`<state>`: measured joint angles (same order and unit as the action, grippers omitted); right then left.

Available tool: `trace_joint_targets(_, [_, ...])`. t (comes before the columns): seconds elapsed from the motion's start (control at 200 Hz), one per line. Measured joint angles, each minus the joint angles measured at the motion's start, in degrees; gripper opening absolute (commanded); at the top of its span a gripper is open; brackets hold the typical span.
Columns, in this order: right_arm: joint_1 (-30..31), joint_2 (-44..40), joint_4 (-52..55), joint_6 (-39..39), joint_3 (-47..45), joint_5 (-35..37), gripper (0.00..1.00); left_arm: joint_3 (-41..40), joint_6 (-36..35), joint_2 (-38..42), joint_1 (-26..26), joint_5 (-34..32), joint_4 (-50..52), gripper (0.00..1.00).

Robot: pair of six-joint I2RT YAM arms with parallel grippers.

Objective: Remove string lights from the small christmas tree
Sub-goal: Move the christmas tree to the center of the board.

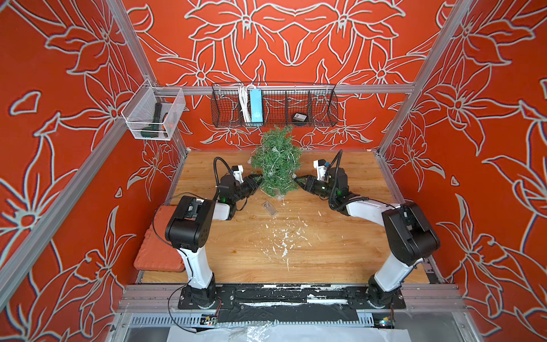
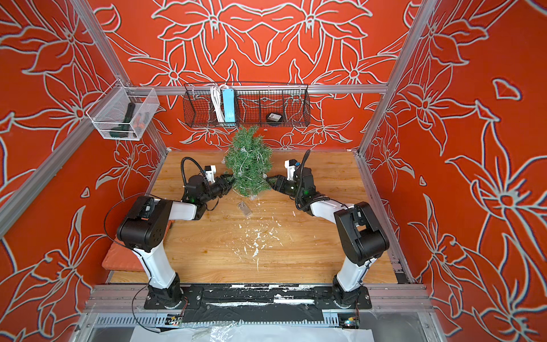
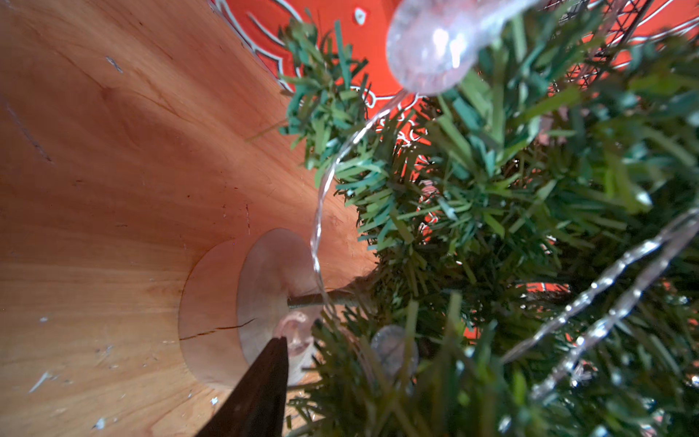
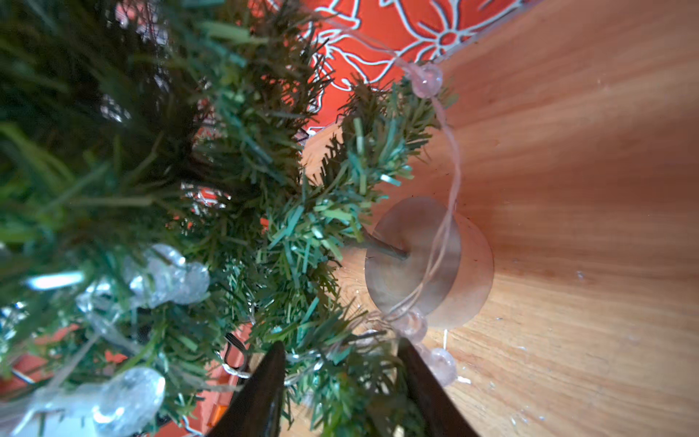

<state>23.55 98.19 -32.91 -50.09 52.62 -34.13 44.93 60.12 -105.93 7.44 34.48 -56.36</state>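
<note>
Right gripper (image 4: 340, 350) jaws stand apart around a low branch of the small christmas tree (image 1: 276, 161), which stands at the middle of the table's (image 1: 340, 251) back edge, wound with the string lights (image 3: 431, 45). Left gripper (image 1: 259, 179) jaws: half open. The black wire basket (image 1: 322, 114) holds a white cable (image 1: 243, 106), a blue box (image 1: 255, 105) and a black disc (image 1: 299, 117); the white mesh basket (image 1: 177, 106) holds 1 dark tool (image 1: 154, 118).

With the arm bases at 6 o'clock of the table (image 1: 340, 251), the small christmas tree (image 1: 268, 157) stands near 12 o'clock, the string lights (image 3: 316, 227) wound around it and a wire basket (image 1: 322, 106) hanging on the wall behind it. The left gripper (image 1: 260, 179) sits at the tree's 8 o'clock and the right gripper (image 1: 297, 179) at its 4 o'clock, both touching the lower branches. The battery box (image 1: 270, 208) lies on the table at the tree's 6 o'clock, paint flecks (image 1: 282, 239) beyond it toward the bases, and a mat (image 1: 157, 251) at the table's 8 o'clock edge.
</note>
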Motion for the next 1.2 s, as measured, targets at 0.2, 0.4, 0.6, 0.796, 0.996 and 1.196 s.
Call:
trace_joint_targets(0.2, [0.00,0.00,-0.81,-0.24,-0.09,1.25,0.06,0.00,0.28,-0.33,0.00,0.26,-0.48,0.50])
trace_joint_targets(0.4, [0.20,-0.44,-1.86,-0.59,-1.40,2.21,0.00,0.00,0.63,-0.35,0.00,0.46,-0.85,0.50])
trace_joint_targets(0.6, [1.49,-6.21,0.13,-0.92,-4.87,5.62,0.00,0.00,1.20,-0.35,0.02,0.68,-1.20,0.50])
trace_joint_targets(0.796, [3.10,-14.58,4.96,-0.85,-6.91,9.44,0.00,-1.07,1.73,-0.31,0.92,0.59,-1.73,0.50])
trace_joint_targets(0.996, [3.91,-21.03,9.55,-0.57,-10.80,11.87,0.00,-5.57,2.80,1.14,3.06,0.11,-2.67,0.51])
trace_joint_targets(1.196, [4.57,-25.22,13.66,0.39,-13.22,13.77,0.48,-8.35,2.99,3.98,3.91,-0.98,-2.84,0.55])
